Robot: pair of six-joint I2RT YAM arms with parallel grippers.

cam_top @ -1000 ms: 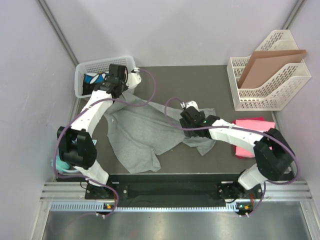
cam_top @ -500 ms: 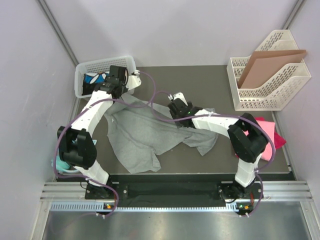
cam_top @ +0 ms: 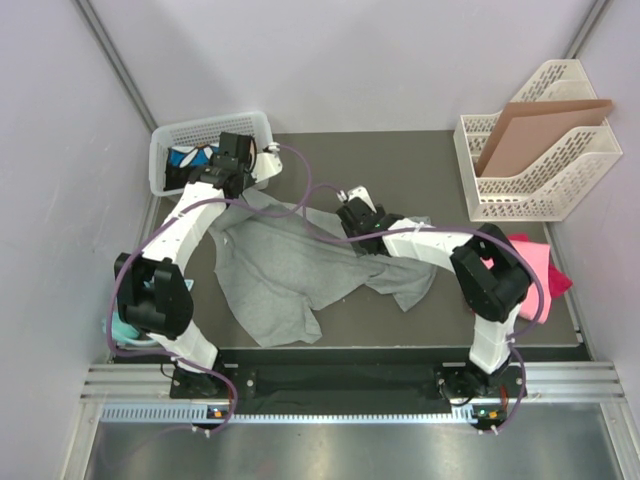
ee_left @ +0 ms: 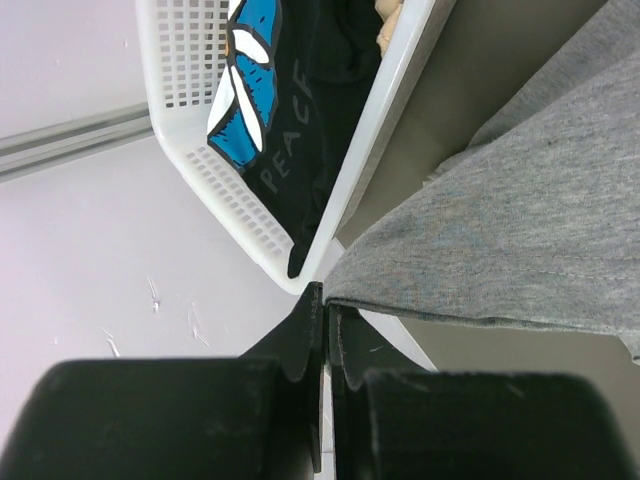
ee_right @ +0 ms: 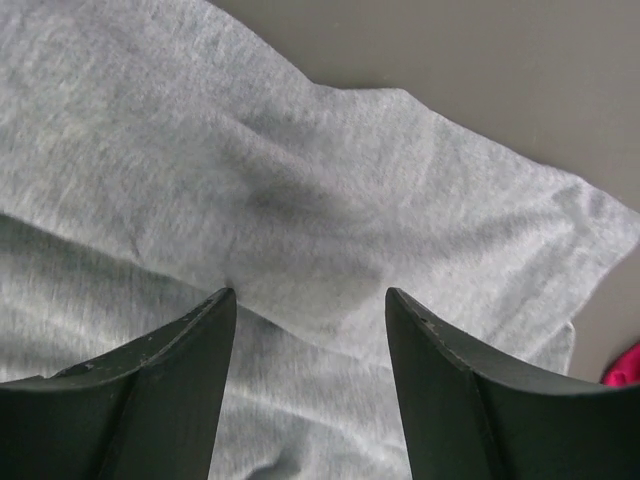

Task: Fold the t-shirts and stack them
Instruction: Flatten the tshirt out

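A heather grey t-shirt [cam_top: 280, 270] lies crumpled and spread over the middle of the dark table. My left gripper [cam_top: 247, 182] is shut on its far-left edge, beside the white basket; the left wrist view shows the fingertips [ee_left: 318, 305] pinching the grey t-shirt's hem [ee_left: 500, 230]. My right gripper [cam_top: 350, 215] hovers open over the shirt's far middle part, and the right wrist view has its jaws [ee_right: 310, 300] apart above a fold of the grey t-shirt [ee_right: 300, 200]. A pink t-shirt [cam_top: 535, 262] lies at the right, partly hidden behind the right arm, with a sliver of the pink t-shirt [ee_right: 626, 366] in the right wrist view.
A white mesh basket [cam_top: 172, 150] at the back left holds a dark garment with a blue print [ee_left: 255, 70]. A white file rack [cam_top: 560, 190] at the back right holds a brown cardboard sheet [cam_top: 535, 125]. A teal object [cam_top: 120, 330] sits by the left arm's elbow.
My right gripper has moved left and farther back over the grey shirt, its elbow swinging in over the pink shirt, and its jaws have narrowed slightly. The left gripper has stayed put.
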